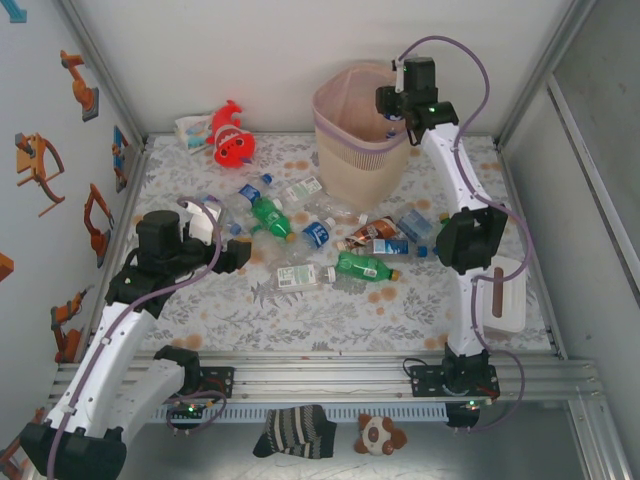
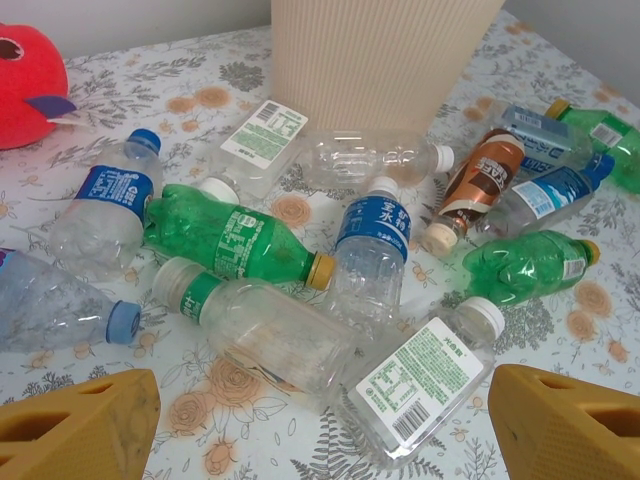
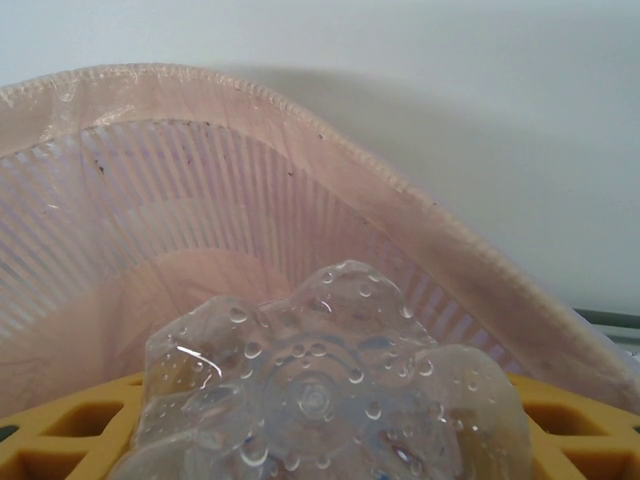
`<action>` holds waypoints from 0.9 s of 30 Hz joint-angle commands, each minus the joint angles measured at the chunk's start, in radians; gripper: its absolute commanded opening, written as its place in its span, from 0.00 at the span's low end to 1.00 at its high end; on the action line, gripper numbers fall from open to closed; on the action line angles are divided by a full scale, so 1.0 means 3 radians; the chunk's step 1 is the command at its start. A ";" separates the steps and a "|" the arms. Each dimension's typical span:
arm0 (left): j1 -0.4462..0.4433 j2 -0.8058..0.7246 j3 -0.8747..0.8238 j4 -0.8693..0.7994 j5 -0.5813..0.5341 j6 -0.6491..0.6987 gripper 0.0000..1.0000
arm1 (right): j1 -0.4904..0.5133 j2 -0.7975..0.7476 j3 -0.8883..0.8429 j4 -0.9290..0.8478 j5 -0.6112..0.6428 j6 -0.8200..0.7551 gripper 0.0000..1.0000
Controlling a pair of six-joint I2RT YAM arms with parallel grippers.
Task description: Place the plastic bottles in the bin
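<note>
Several plastic bottles lie scattered mid-table: a green one, a blue-labelled one, a brown one. In the left wrist view a clear bottle with a white-green label and a clear green-banded one lie just ahead of my left gripper, which is open with nothing between its yellow fingertips. It hovers at the pile's left side. The beige-pink bin stands at the back. My right gripper is over its rim, shut on a wet clear bottle above the liner.
A red fish plush and a white packet lie at the back left. A white tray-like object sits near the right edge. A striped sock and a small plush lie below the table's front rail.
</note>
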 commanded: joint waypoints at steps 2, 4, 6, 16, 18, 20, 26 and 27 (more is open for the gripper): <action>0.0028 0.0001 0.0027 0.0009 -0.0008 -0.0032 0.85 | -0.0009 0.0049 0.0040 -0.0286 -0.0035 0.0027 0.61; 0.0028 0.0005 0.0030 0.0007 -0.0008 -0.0030 0.85 | -0.0008 -0.0031 0.0043 -0.0294 -0.0031 0.0018 0.68; 0.0028 0.0005 0.0031 0.0002 -0.0014 -0.0025 0.85 | -0.0013 -0.0116 0.0041 -0.0305 -0.0022 0.0014 0.74; 0.0033 0.0025 0.0042 -0.0004 -0.0044 -0.0004 0.85 | -0.0005 -0.0531 -0.0007 -0.0310 -0.0073 -0.0018 0.79; 0.0033 0.0040 0.0042 -0.0004 -0.0049 -0.0004 0.85 | -0.0003 -0.0626 -0.0048 -0.0301 -0.0111 -0.0009 0.78; 0.0033 0.0059 0.0042 -0.0004 -0.0035 -0.0007 0.85 | -0.0004 -0.0708 -0.0094 -0.0298 -0.0161 0.0001 0.78; 0.0033 0.0166 0.0082 -0.0009 0.0078 0.0073 0.83 | -0.0003 -0.1015 -0.0261 -0.0346 -0.0330 0.0031 0.77; 0.0033 0.0199 0.0098 -0.0013 0.0131 0.0110 0.82 | -0.0003 -0.1079 -0.0309 -0.0359 -0.0351 0.0030 0.77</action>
